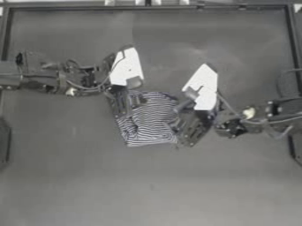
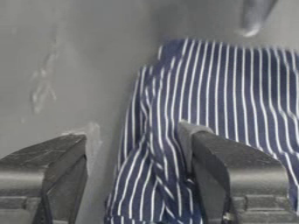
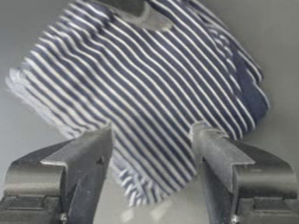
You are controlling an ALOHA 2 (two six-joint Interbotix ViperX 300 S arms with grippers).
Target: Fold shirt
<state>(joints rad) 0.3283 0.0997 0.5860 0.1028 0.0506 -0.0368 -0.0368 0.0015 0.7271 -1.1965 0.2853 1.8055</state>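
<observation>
The striped navy-and-white shirt (image 1: 149, 118) lies as a small folded bundle in the middle of the table. My left gripper (image 1: 125, 106) is at its left edge, open. In the left wrist view the shirt (image 2: 234, 87) has its folded edge between the jaws of the left gripper (image 2: 133, 135), one jaw over bare table, the other over the cloth. My right gripper (image 1: 184, 126) is at the bundle's right side, open. In the right wrist view the right gripper (image 3: 153, 130) straddles a corner of the shirt (image 3: 134, 74) without pinching it.
The dark table (image 1: 147, 185) spreads wide below and above the bundle. A raised rim (image 1: 147, 6) runs along the back. The right arm's fingertip (image 2: 254, 17) shows beyond the shirt in the left wrist view.
</observation>
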